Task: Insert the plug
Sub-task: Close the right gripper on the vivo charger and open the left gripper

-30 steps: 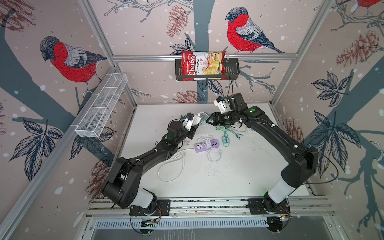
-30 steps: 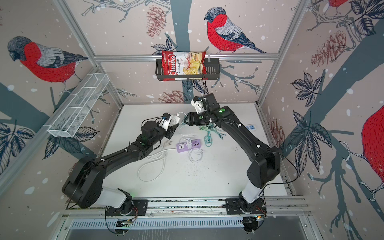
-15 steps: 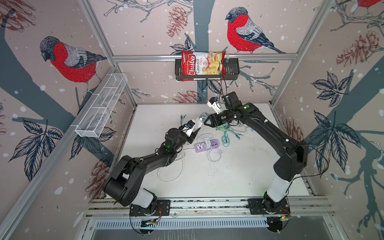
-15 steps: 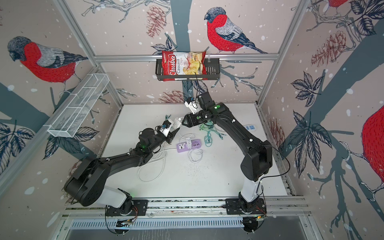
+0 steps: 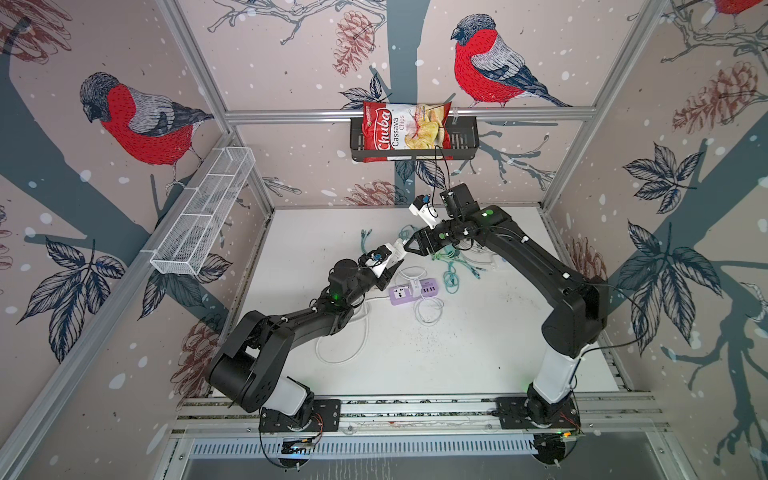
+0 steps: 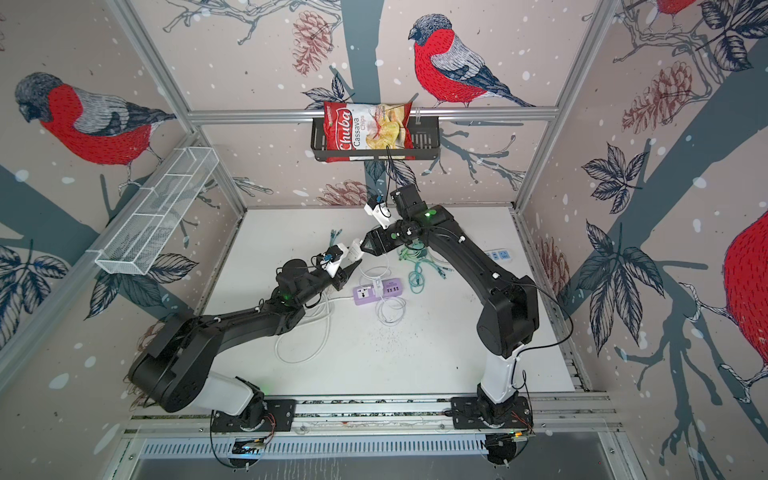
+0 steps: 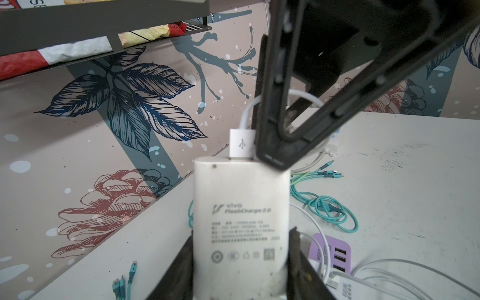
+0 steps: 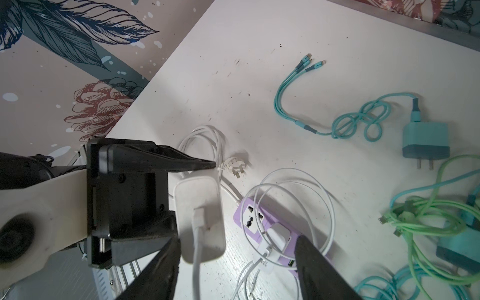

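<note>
Closest to you, the left gripper [image 7: 240, 259] is clamped about halfway shut on the flat sides of the white charger [image 7: 241, 207], held up off the table. The charger's long axis runs straight out from that gripper towards the other arm. At its far end sits the USB plug [image 7: 242, 144], which looks fully seated, its white cable [image 8: 293, 179] looping away. The right gripper [image 8: 236, 238] meets that end head-on with its jaws part open and the plug between them, not yet gripped. The charger end lies close against one finger rather than centred, and you cannot tell whether they touch. So the plug lies along the line between the two grippers, and any push or pull has to follow that axis. The right arm is the nearer one to the plug. Below, on the scuffed white table [image 5: 478, 353], the purple power strip [image 8: 249, 215] lies flat with teal cables [image 8: 358, 122] beside it. Beyond, a chips bag [image 5: 405, 131] sits in the black basket [image 5: 465, 141] on the bird-patterned back wall.
</note>
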